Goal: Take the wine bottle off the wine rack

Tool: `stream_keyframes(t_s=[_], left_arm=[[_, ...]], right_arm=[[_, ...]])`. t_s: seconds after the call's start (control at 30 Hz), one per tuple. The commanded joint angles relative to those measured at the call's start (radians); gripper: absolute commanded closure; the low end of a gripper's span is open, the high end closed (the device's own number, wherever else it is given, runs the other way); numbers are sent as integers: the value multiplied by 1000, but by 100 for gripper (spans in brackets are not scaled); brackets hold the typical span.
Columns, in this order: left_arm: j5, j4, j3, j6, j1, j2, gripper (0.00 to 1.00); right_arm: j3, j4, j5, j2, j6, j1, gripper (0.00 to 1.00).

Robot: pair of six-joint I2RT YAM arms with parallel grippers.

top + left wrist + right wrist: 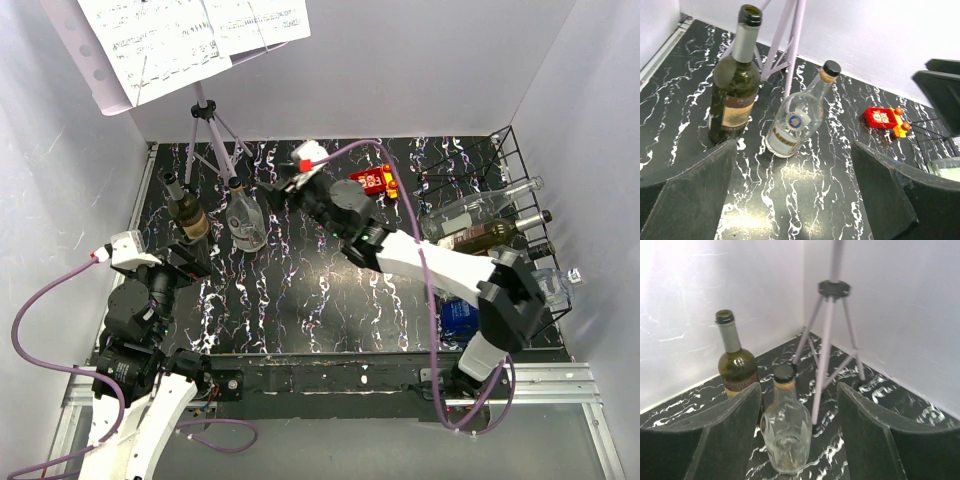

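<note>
Right jaws parted either side of the clear bottle (785,435), left jaws wide
It's upright on the table (300,300), off the wine rack (525,200); we'd worry a finger clips it pulling back (tall, tippy) and topples it.

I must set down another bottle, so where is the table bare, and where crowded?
Bare: the near middle of the table, between the left gripper, the right arm and the front edge. Crowded: the back left, where the green bottle, the clear bottle, the tripod and the right gripper stand close; and the right side, filled by the wine rack.
</note>
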Motion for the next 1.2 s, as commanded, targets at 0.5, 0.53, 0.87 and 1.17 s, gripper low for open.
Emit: stream_keyframes(t_s=[0.5,0.53,0.87,1.17], left_arm=[[272,122,-46,56,-3,6,2],[273,122,-44,54,-3,6,2],[269,122,-46,54,-1,-4,2],[272,120,-46,54,-3,-7,2]], right_arm=[[253,-1490,749,-285,866,-387,32],[264,-1530,766,-280,894,-423,32],[189,-1506,745,-314,991,-767,30],[241,-1464,712,-202,971,-919,30]])
